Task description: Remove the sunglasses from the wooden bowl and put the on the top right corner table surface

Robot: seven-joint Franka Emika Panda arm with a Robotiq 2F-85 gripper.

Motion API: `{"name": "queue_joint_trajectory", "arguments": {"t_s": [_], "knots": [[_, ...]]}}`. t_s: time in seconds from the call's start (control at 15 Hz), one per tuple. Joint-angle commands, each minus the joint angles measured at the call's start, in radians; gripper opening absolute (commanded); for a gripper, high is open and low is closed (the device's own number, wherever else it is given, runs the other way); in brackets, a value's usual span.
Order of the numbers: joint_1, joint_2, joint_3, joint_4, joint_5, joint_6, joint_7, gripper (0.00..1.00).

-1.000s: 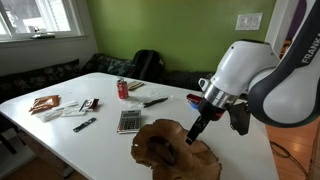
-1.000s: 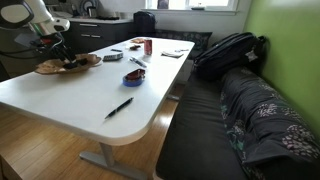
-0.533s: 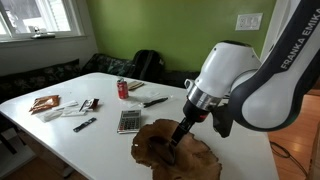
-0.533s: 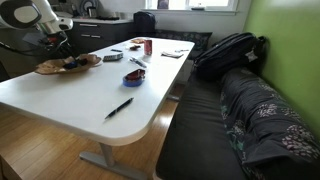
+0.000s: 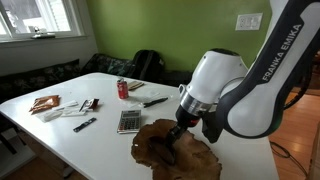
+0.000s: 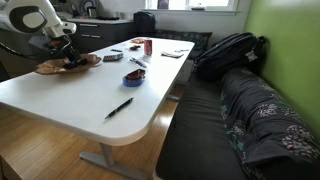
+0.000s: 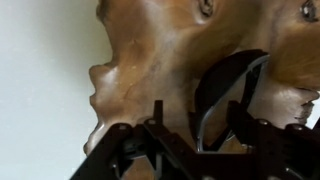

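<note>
The wooden bowl (image 5: pixel 180 152) lies at the near end of the white table (image 5: pixel 100 125); it also shows in an exterior view (image 6: pixel 60 66) and fills the wrist view (image 7: pixel 160 50). The dark sunglasses (image 7: pixel 222 80) lie inside it. They show best in the wrist view, with one lens and a thin arm visible. My gripper (image 7: pixel 198 115) is down in the bowl and open. One finger stands on each side of the sunglasses lens. In both exterior views the gripper (image 5: pixel 173 140) (image 6: pixel 68 54) reaches into the bowl and partly hides the sunglasses.
On the table are a calculator (image 5: pixel 129 121), a red can (image 5: pixel 123 88), black pens (image 5: pixel 155 101), papers (image 5: pixel 75 112) and a packet (image 5: pixel 44 103). A lone pen (image 6: pixel 120 107) and a small blue-and-red dish (image 6: pixel 134 76) show too. A backpack (image 6: pixel 228 52) sits on the bench.
The arm has swung towards the bowl's middle and lowered the gripper into it, down over the sunglasses. Nothing on the table has moved.
</note>
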Motion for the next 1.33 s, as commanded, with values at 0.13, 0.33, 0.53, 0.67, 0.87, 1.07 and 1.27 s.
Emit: {"name": "queue_joint_trajectory", "arguments": {"t_s": [0.13,0.33,0.53,0.67,0.87,1.07,1.27], "knots": [[0.011,0.040,-0.014,0.035,-0.008,0.017,0.039,0.21],[0.010,0.043,-0.015,0.041,-0.008,0.018,0.042,0.01],[-0.006,0.027,0.003,0.038,-0.008,0.015,0.043,0.03],[-0.021,-0.007,0.020,0.032,-0.003,0.023,0.047,0.03],[0.039,-0.088,-0.066,-0.003,0.023,0.059,0.048,0.03],[0.182,-0.211,-0.315,-0.109,0.080,0.061,-0.009,0.03],[0.289,-0.250,-0.547,-0.226,0.165,0.085,-0.111,0.03]]}}
